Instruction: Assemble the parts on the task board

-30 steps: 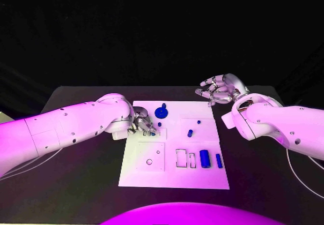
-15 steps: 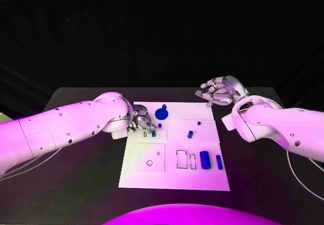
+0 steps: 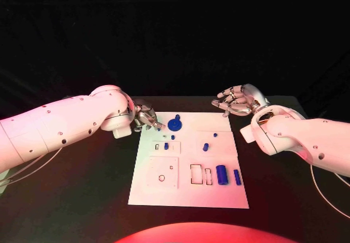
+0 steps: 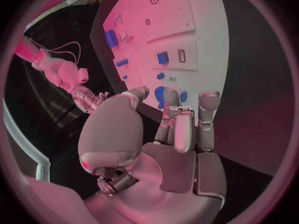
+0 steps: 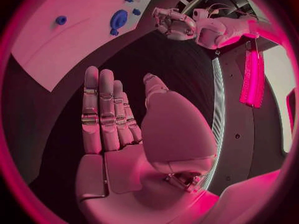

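Fingers (image 3: 149,120) of the left hand (image 3: 144,118) were curled loosely and apart at the far left corner of the white board (image 3: 188,195), holding nothing; the left wrist view showed them (image 4: 176,119) bent unevenly above the board (image 4: 206,40), with no piece between them. The right hand (image 3: 237,99) hung over the dark worktop (image 3: 87,177) just beyond the board's far right corner, its fingers (image 5: 99,109) spread and bare (the palm faced up in the right wrist view). On the board, a round blue knob (image 3: 174,122) stood near the far edge, close to the left fingertips but apart from them. A small blue peg (image 3: 166,146) sat in a slot in the left panel, with a tiny blue dot (image 3: 173,136) just beyond it. Toward the right, a short blue piece (image 3: 206,147) and a smaller one (image 3: 216,134) lay on the upper right panel. Nearer the robot, a thick blue cylinder (image 3: 221,174) and a slimmer blue bar (image 3: 236,176) lay side by side, beside two unfilled rectangular cut-outs (image 3: 196,173). A small round hole (image 3: 161,177) marked the lower left panel.
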Robot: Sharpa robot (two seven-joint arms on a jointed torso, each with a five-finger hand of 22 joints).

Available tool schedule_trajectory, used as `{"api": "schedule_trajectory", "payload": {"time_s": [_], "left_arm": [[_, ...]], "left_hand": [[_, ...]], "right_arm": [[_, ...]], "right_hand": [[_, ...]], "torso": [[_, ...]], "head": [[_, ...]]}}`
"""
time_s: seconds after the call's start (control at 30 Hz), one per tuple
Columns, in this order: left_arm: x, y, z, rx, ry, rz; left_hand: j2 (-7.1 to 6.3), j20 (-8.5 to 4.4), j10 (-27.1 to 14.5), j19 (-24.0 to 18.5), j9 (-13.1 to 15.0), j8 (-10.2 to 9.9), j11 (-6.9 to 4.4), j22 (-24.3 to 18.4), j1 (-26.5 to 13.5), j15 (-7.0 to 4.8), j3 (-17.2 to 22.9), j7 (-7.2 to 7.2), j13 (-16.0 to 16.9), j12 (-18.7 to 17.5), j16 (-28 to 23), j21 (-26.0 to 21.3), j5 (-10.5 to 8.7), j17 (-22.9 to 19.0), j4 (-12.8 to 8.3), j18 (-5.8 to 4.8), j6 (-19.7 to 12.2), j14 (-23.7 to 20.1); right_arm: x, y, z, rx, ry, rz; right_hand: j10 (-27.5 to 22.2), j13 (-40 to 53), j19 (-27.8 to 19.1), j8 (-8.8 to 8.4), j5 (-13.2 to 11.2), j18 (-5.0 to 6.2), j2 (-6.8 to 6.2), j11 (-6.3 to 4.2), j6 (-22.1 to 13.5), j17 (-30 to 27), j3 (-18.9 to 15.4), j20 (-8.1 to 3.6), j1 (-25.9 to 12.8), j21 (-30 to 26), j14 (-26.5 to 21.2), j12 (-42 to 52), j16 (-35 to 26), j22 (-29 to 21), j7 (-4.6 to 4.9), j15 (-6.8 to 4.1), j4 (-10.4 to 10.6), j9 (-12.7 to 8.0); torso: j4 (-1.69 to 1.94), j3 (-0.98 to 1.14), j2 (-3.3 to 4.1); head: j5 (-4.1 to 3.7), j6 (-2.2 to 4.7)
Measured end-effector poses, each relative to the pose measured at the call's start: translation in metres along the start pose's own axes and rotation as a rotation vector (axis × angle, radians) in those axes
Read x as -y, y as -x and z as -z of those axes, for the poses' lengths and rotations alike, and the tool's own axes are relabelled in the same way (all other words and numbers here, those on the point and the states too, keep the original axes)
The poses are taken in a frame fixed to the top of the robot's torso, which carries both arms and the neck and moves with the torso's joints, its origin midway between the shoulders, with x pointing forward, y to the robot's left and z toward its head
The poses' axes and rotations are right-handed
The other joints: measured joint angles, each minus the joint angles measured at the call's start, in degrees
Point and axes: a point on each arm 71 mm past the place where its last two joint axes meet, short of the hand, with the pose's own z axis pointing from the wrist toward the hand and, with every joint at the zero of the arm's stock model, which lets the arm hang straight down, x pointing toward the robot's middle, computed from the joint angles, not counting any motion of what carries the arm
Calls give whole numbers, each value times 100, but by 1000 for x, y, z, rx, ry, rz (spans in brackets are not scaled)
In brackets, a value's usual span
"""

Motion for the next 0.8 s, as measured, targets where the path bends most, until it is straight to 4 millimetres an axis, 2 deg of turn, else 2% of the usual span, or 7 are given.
{"api": "schedule_trajectory", "payload": {"time_s": [0.07,0.33,0.67,0.8], "left_arm": [[-3,6,-1,13,11,7],[-4,19,-14,40,42,16],[-6,26,-30,44,84,3],[-6,26,-36,35,102,-7]], "left_hand": [[0,-1,-48,1,-27,-33,30,-20,0,0,-17,23,-70,-40,0,-3,0,-5,12,-1,-23,0],[22,-1,-47,2,-37,-33,29,-3,23,0,-39,23,-93,-41,0,-3,0,-6,7,0,-23,0],[22,39,-33,68,-69,-33,15,155,22,20,-141,15,-9,22,45,45,0,45,62,0,12,-20],[22,51,-2,97,-80,-33,28,197,22,20,-188,4,6,45,68,86,0,45,62,0,41,-20]], "right_arm": [[0,0,0,0,0,0],[0,-1,-1,-5,0,-1],[-1,-2,-1,-10,0,-3],[-1,-3,-1,-10,0,-3]], "right_hand": [[0,-1,0,0,0,0,0,0,0,0,0,0,0,0,0,0,0,-1,0,0,0,0],[0,-25,0,0,0,0,0,0,0,-5,0,0,0,0,0,0,-31,-16,0,0,0,0],[0,-94,-1,0,0,0,1,1,0,-11,1,1,1,-32,0,-51,-80,-82,-1,0,0,-9],[-22,-251,-53,44,0,0,31,23,-6,-39,18,54,31,-92,-41,-173,-239,-208,32,41,-17,-27]], "torso": [[0,0,1],[-8,-7,22],[-12,-5,35],[-12,-7,40]], "head": [[9,16],[15,46],[20,25],[20,20]]}}
